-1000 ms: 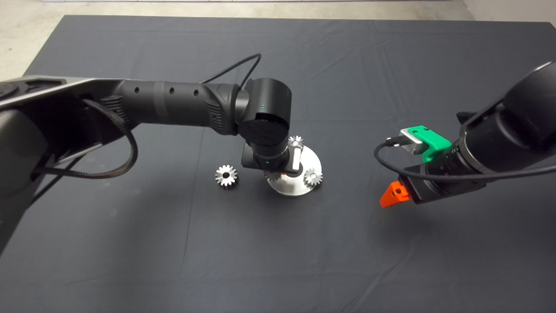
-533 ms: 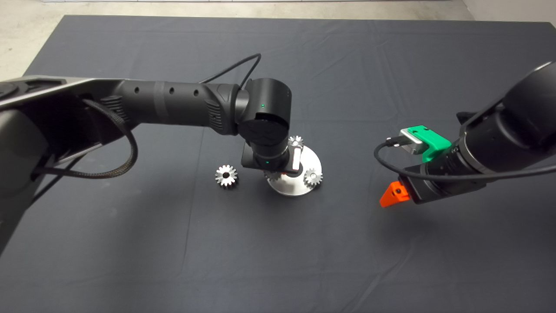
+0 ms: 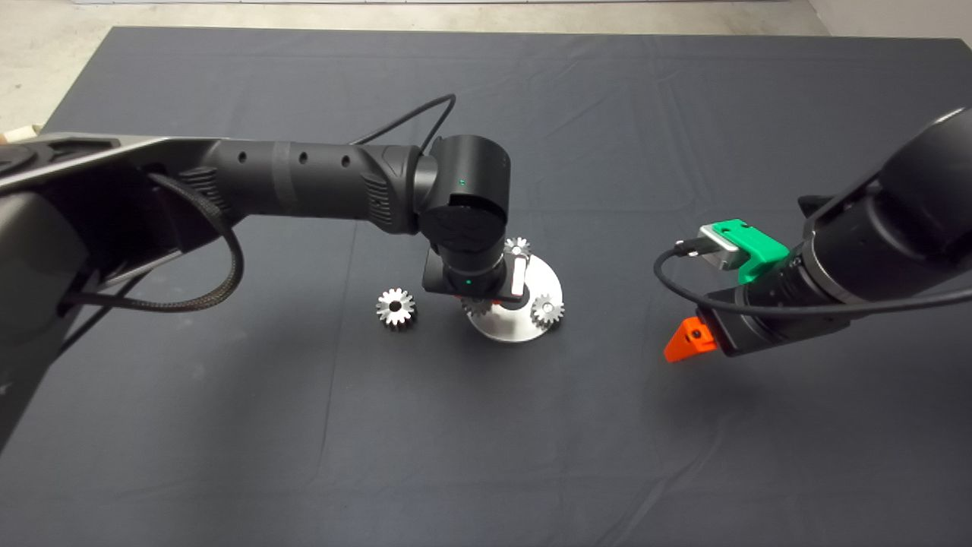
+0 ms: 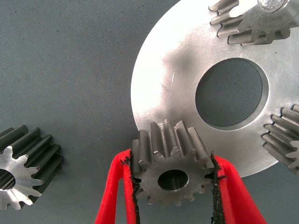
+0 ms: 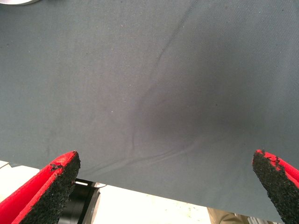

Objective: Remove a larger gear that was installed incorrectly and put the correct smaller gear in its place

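Dark mat (image 3: 683, 114) mostly bare; left gripper (image 4: 172, 186) clamps smaller gear (image 4: 170, 168) at disc (image 4: 177, 88) edge, right gripper (image 5: 163, 186) open

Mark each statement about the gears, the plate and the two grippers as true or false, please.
1. The left gripper is shut on the small silvery toothed gear at the rim of the round silvery metal plate. True.
2. The larger silvery gear sits on the plate. False: it lies on the dark mat, beside the plate and apart from it.
3. The right gripper holds a gear. False: it is open and empty, over bare mat.
4. Two other small silvery gears stand on the plate. True.
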Controlling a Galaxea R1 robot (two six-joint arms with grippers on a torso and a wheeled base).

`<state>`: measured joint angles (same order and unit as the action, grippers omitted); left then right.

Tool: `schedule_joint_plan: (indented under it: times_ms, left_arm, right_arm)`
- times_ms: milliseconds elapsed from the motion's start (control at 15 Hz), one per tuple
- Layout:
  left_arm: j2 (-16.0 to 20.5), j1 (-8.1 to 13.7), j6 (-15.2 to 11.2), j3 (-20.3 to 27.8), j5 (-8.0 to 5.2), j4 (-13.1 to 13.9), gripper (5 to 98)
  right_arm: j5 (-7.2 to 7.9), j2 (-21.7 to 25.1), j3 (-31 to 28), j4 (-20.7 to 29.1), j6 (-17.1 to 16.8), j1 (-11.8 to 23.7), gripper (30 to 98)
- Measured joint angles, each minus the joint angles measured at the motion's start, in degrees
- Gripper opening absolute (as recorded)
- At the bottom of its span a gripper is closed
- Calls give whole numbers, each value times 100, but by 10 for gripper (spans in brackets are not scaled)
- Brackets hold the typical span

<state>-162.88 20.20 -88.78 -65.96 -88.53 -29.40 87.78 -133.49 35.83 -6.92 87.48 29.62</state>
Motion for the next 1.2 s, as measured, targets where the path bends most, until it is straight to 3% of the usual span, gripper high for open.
schedule_joint_plan:
  times_ms: [1200]
  left_arm:
    - [-49, -9, 122, -33, -13, -11, 394]
  right_arm:
    - [2, -2, 0, 1, -2, 0, 977]
